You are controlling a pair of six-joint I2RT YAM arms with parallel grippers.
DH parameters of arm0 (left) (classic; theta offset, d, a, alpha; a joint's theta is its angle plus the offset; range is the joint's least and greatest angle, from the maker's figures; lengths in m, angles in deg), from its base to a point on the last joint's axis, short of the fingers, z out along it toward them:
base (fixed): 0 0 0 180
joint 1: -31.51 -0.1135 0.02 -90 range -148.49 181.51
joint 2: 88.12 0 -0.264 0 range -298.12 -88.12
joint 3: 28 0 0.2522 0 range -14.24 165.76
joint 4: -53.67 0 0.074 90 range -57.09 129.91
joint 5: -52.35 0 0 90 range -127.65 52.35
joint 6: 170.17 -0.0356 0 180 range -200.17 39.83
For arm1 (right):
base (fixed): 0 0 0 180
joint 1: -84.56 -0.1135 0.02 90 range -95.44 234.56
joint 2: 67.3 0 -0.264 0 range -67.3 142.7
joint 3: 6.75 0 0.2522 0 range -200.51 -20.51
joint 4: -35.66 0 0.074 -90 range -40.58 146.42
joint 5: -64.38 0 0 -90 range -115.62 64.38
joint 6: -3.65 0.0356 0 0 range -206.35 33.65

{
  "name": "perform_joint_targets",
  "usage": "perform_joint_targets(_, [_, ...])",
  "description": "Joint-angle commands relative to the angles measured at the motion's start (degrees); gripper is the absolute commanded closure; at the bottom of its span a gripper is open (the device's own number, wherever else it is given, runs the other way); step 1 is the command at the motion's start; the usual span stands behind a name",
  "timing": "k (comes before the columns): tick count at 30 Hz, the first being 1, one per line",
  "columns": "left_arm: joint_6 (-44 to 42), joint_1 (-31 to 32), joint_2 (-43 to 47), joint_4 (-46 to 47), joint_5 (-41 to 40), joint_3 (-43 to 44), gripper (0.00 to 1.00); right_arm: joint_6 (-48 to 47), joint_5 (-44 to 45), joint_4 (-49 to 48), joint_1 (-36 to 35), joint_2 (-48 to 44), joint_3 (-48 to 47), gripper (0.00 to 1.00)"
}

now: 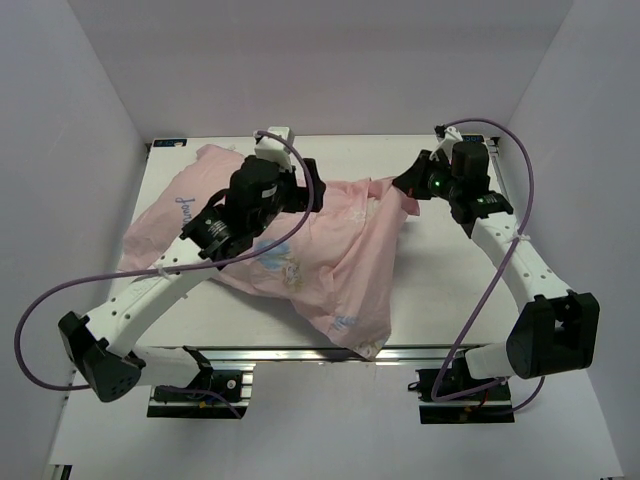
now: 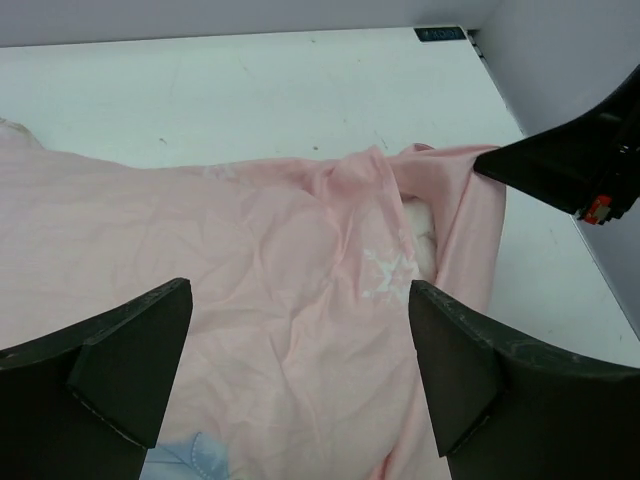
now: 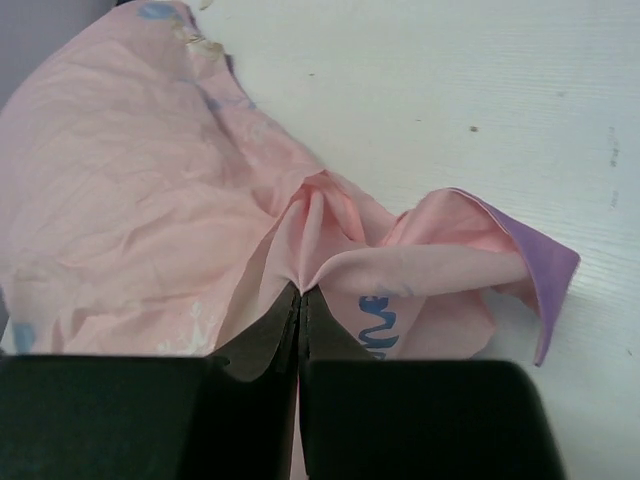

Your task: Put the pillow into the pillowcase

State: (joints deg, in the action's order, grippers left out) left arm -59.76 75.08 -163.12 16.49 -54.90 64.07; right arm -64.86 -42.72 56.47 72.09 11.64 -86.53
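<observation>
Left gripper [image 2: 300, 335] wide over pillowcase [image 2: 200, 260] — right gripper [image 3: 300, 296] pinching its hem; pillow [image 2: 424, 236] peeks inside, table [image 2: 250, 90] around.

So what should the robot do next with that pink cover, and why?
Probably lower the open left gripper and pinch the rim of the pillowcase beside the white pillow peeking from its opening. The right gripper is shut on the fabric's edge, so a second grip could draw the case over that exposed bit.

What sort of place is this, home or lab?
Likely a robot lab booth: left arm and right arm bolted to a white table, plain white walls around, a pink pillowcase laid out.
</observation>
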Motion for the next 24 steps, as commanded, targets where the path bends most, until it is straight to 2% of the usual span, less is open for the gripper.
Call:
perform_joint_targets(1, [0.7, -0.2, -1.1, -3.5, -5.0, -3.7, 0.02, -2.0, -7.8, -6.2, 0.2, -0.9, -4.6, 1.00])
perform_joint_targets(5, [2.6, -0.6, -4.8, -4.6, -9.5, -5.1, 0.02, -1.5, -15.5, -8.5, 0.5, -2.1, -6.7, 1.00])
perform_joint_targets(10, [7.1, -2.7, -11.6, -7.2, -6.0, -5.7, 0.02, 3.4, -19.2, -3.9, 1.8, -1.2, -14.5, 1.00])
perform_joint_targets(15, [9.0, -2.8, -14.6, -4.6, -4.8, -7.4, 0.02, 9.8, -19.5, -6.3, 2.1, 2.0, -14.0, 1.00])
perform_joint_targets(18, [10.7, -2.8, -16.4, -0.5, -5.0, -7.4, 0.02, 8.0, -18.9, -4.7, 2.0, 5.8, -14.0, 1.00])
perform_joint_targets(21, [11.4, -2.8, -21.0, 2.4, -4.6, -4.2, 0.02, 2.5, -15.9, 3.0, 1.8, 10.0, -15.6, 1.00])
perform_joint_targets(23, [11.2, -2.8, -26.1, 0.0, -5.2, 1.8, 0.02, 0.0, -13.7, 7.2, 1.4, 11.7, -16.8, 0.78])
perform_joint_targets(24, [11.1, -2.8, -27.6, -1.0, -5.3, 3.8, 0.02, -2.7, -12.2, 11.8, 1.5, 12.9, -18.5, 0.28])
